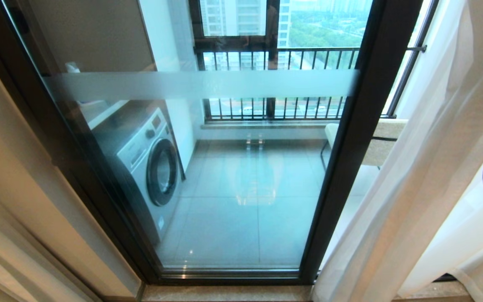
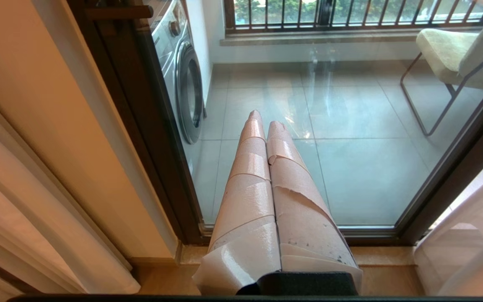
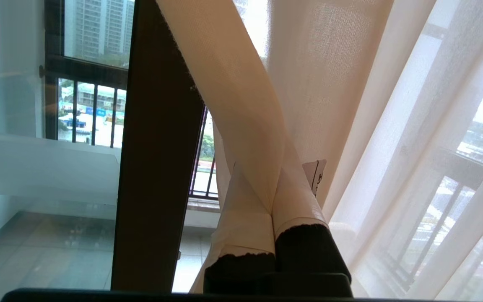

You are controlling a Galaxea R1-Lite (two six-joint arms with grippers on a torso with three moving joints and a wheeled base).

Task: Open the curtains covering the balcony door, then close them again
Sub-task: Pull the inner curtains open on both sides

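Beyond the bared balcony door (image 1: 241, 167), curtains (image 1: 426, 167) hang bunched aside: seemingly mid-task, right gripper (image 3: 273, 209) pinching their edge, ready to draw them across; left gripper (image 2: 266, 126) pressed together, idle.

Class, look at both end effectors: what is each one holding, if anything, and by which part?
The right end effector pinches a fold at the edge of the curtains. The left end effector is shut and holds nothing.

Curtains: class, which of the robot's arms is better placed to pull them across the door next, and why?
Right. The right gripper is shut on the curtains beside the door frame; the left gripper is shut, empty, away from them.
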